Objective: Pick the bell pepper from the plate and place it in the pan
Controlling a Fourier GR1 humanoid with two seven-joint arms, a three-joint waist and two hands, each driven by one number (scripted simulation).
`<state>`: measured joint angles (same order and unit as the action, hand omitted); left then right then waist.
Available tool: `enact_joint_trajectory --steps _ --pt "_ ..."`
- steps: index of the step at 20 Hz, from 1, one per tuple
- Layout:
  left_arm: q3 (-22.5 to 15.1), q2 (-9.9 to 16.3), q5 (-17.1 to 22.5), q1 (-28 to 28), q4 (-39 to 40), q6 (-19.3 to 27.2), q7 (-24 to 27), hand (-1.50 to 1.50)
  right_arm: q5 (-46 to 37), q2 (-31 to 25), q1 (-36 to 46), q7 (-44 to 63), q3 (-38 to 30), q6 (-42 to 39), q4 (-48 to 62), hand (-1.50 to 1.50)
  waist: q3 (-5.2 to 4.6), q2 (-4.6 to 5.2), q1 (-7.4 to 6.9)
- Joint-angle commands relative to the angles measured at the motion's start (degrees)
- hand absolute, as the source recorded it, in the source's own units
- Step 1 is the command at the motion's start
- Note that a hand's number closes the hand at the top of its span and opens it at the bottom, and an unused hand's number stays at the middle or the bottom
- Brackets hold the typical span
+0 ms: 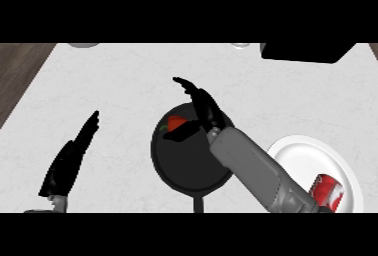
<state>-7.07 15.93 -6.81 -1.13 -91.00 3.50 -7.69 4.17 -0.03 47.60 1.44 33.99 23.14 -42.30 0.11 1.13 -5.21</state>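
The red bell pepper with its green stem lies inside the black pan, near the pan's far rim. My right hand hovers over the pan's far right part. Its fingers stretch away from me and to the left, and the thumb sticks out to the left just beside the pepper. Nothing is curled round the pepper. The white plate sits to the right of the pan, partly behind my right forearm. My left hand rests open at the lower left with its fingers up.
A red can lies on its side on the plate's near right part. The pan's handle points toward me. A black box sits at the far right. Two small pale objects lie at the far edge. The counter's left edge runs diagonally.
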Motion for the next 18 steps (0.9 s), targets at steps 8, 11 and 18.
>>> enact_joint_trajectory --steps 8,11,18 --pt "1.8 0.0 0.0 -3.2 -2.8 0.8 -1.3 0.0 10.5 -1.8 2.8 -11.1 -15.9 7.4 9.1 -1.5 -0.03 -0.63 3.41" --pt "2.4 -1.7 -0.2 -1.1 1.0 1.5 -0.3 0.0 11.8 -5.9 3.0 -15.4 -19.4 1.6 9.5 -1.5 -0.07 -0.73 4.21" --pt "3.3 -1.0 -0.6 -3.6 -1.7 0.8 0.2 0.0 11.7 -18.6 -3.8 -23.0 -22.9 -9.8 9.9 -1.5 -0.09 -1.05 4.88"
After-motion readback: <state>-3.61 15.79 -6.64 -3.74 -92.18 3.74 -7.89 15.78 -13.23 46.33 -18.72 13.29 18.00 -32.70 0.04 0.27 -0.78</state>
